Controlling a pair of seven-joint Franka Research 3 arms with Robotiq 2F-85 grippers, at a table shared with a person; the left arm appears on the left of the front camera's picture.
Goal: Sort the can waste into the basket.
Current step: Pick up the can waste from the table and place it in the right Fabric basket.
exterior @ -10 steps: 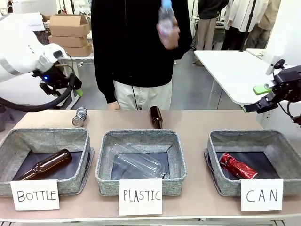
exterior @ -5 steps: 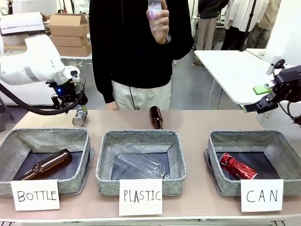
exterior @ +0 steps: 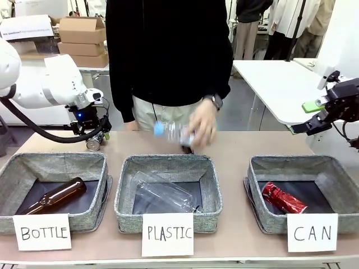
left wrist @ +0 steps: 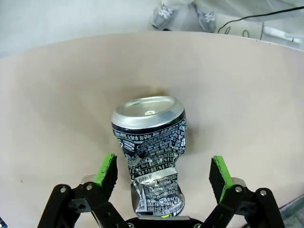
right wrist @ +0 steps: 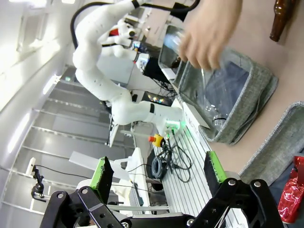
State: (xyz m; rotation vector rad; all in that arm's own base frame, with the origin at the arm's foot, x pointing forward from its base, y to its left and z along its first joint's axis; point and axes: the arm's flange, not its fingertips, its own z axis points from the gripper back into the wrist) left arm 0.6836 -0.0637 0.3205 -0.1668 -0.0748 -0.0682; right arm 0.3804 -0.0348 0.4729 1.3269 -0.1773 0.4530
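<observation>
A crushed silvery can (exterior: 93, 143) (left wrist: 151, 142) with dark print lies on the table behind the BOTTLE basket. My left gripper (exterior: 94, 136) (left wrist: 163, 172) is down over it. Its green pads (left wrist: 107, 171) stand on either side of the can, open, with a gap on each side. A red can (exterior: 283, 197) (right wrist: 292, 191) lies in the grey basket (exterior: 291, 162) signed "CAN" at the right. My right gripper (exterior: 312, 116) (right wrist: 157, 171) hangs open and empty above that basket's far right corner.
A person stands at the far side, a hand (exterior: 203, 124) holding a clear plastic bottle (exterior: 175, 131) low over the PLASTIC basket (exterior: 168, 163), which holds another clear bottle. A brown bottle (exterior: 53, 196) lies in the BOTTLE basket (exterior: 56, 158). Another brown bottle (right wrist: 280, 19) lies behind the hand.
My left arm has come down and to the right, so its gripper now straddles the crushed can. The person's hand has lowered the clear bottle from chest height to the table. The right arm is still.
</observation>
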